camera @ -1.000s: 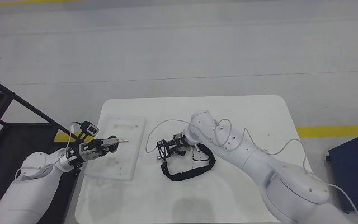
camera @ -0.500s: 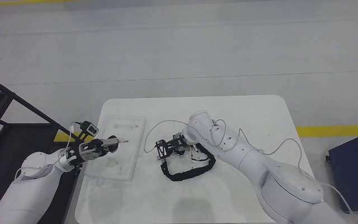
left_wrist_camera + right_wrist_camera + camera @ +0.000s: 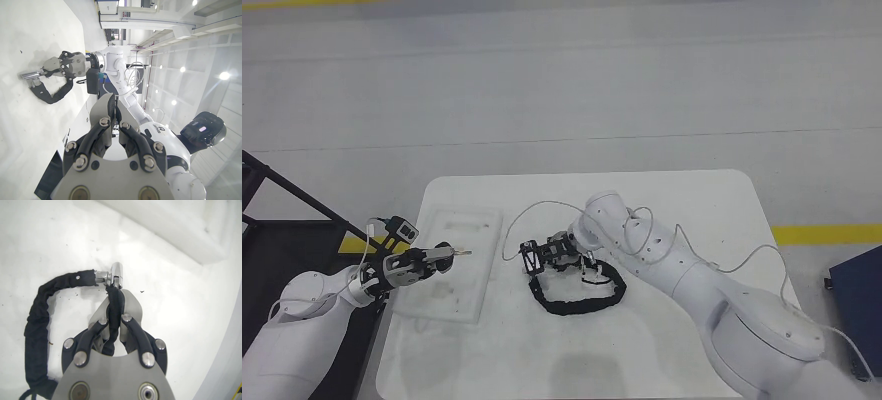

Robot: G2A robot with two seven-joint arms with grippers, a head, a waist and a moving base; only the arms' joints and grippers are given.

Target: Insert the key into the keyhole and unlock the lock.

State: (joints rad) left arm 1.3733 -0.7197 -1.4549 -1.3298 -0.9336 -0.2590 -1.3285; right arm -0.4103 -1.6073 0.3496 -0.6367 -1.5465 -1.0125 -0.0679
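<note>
A chain lock in a black fabric sleeve (image 3: 577, 300) lies looped near the table's middle. Its shiny metal cylinder (image 3: 117, 273) juts out beyond my right gripper (image 3: 113, 300), which is shut on the sleeved end just behind it. The same cylinder (image 3: 28, 75) and right gripper (image 3: 45, 71) appear far off in the left wrist view, and from above the right gripper (image 3: 532, 257) points left. My left gripper (image 3: 447, 255) hovers over a clear tray (image 3: 457, 295) at the table's left, shut on a thin key (image 3: 115, 106) whose tip (image 3: 464, 252) points toward the lock.
The white table (image 3: 692, 210) has open surface to the right and at the front. A black rack (image 3: 282, 190) stands off the left edge. A thin white cable (image 3: 532, 215) arcs from the right arm over the table.
My right gripper has shifted a little toward the table's far side with the lock end, and the black loop has been dragged along and rounded out. The left arm has held still.
</note>
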